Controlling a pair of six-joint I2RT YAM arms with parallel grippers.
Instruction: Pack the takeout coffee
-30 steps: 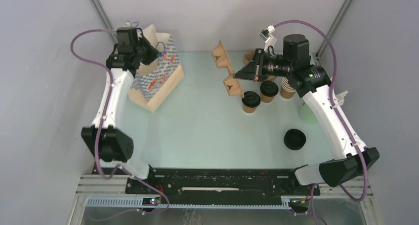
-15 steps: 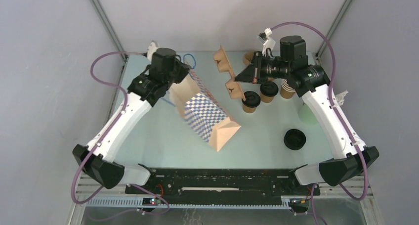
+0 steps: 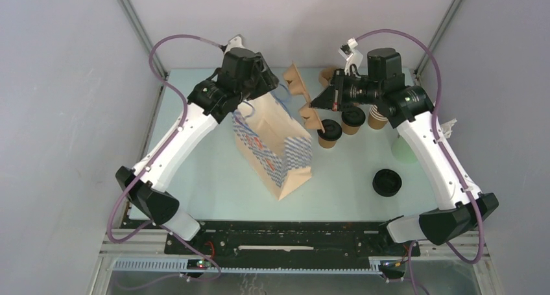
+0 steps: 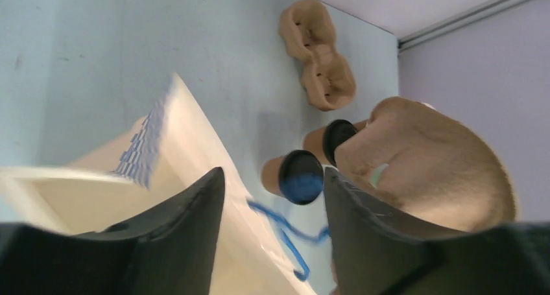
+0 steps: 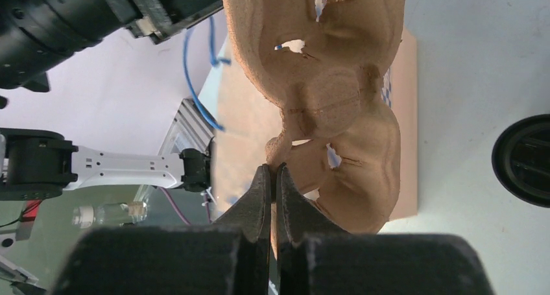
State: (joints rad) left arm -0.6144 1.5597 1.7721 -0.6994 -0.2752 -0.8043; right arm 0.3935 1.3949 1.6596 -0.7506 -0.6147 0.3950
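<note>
Bag (image 3: pixel 272 134) beside carrier (image 3: pixel 293 80) and lidded cups (image 3: pixel 329 130)

**Tight at the back, room at the front**

The tall paper bag (image 3: pixel 275 146) stands in the middle of the table (image 3: pixel 214 191) and blocks the way across. A brown cup tray (image 3: pixel 297 87), pinched in the right claw (image 5: pixel 273 172), hangs just beside the bag's top. A lidded cup (image 3: pixel 329 131), a second lidded cup (image 3: pixel 353 117) and a cup stack (image 3: pixel 377 118) crowd close on the bag's right. Black lids (image 3: pixel 387 182) sit nearer, on the right. The near strip is bare.
</note>
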